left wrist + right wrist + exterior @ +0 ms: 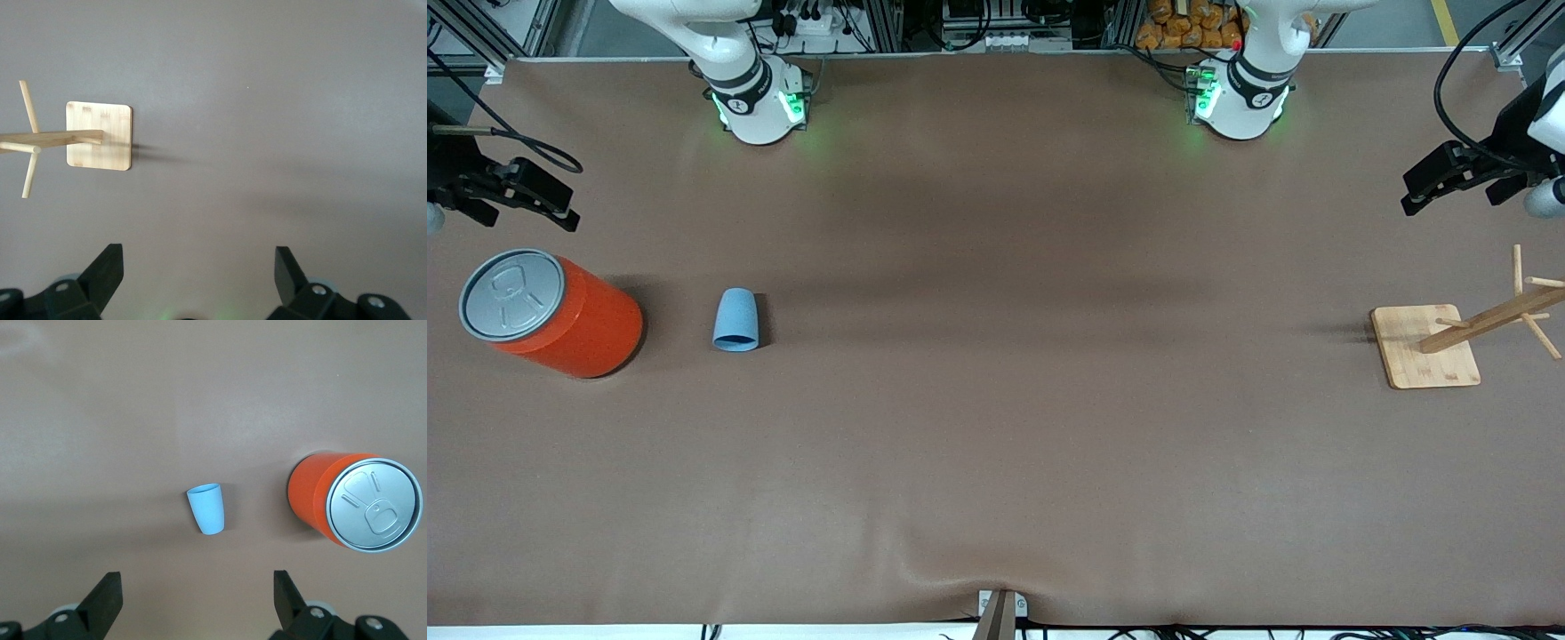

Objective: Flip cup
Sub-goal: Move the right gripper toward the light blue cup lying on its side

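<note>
Front view: the cup (736,320) stands on the table (996,400), at 3 o'clock of the can (551,311) and on the right arm's side. The right gripper (538,209) hangs released at 10 o'clock of the cup. The left gripper (1440,182) waits, released, above the rack (1427,347).

Right wrist view: cup (207,509) and can (357,503) sit close together; a wide approach might knock the can.

Left wrist view: only the rack (99,136).

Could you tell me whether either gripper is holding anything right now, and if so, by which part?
Nothing is held. The left gripper and the right gripper are both open and empty; the cup sits untouched on the table.
</note>
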`<state>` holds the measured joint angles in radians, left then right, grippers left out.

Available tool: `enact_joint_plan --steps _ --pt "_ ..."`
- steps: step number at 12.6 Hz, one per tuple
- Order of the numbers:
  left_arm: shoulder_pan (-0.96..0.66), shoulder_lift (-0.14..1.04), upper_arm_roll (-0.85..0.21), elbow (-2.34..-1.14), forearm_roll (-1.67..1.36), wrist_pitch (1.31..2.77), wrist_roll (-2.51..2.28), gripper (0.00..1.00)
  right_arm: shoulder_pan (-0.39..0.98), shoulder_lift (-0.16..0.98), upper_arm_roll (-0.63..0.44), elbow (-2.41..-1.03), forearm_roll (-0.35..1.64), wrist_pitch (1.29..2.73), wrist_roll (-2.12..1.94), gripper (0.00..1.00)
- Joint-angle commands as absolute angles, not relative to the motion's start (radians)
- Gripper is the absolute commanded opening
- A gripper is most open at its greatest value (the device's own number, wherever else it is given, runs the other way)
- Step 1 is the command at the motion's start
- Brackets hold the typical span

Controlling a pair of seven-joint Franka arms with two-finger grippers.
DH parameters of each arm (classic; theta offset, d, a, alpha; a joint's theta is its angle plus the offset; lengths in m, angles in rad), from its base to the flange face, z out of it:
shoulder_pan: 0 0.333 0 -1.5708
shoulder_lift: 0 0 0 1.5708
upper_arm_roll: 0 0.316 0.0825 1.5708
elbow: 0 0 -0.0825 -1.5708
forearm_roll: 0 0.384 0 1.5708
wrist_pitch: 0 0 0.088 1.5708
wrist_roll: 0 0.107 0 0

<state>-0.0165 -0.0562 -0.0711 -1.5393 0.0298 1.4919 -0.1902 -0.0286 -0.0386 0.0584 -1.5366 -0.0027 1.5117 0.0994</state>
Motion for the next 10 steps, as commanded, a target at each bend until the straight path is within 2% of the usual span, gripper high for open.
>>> enact_joint_plan --steps 1,3,6,10 --pt "-0.005 -0.057 -0.075 -1.529 0.014 1.473 -0.158 1.00 -0.020 0.004 0.063 -1.520 -0.012 1.494 0.054 1.00" --pt "-0.006 -0.057 -0.077 -1.539 0.012 1.473 -0.155 1.00 0.007 0.005 0.071 -1.522 -0.012 1.430 0.051 1.00" --pt "-0.012 -0.058 -0.084 -1.542 0.012 1.473 -0.150 1.00 0.070 0.043 0.071 -1.619 -0.009 1.443 0.051 1.00" --pt "-0.014 -0.043 -0.084 -1.548 0.012 1.482 -0.149 1.00 0.061 0.080 0.066 -1.870 -0.018 1.736 0.049 1.00"
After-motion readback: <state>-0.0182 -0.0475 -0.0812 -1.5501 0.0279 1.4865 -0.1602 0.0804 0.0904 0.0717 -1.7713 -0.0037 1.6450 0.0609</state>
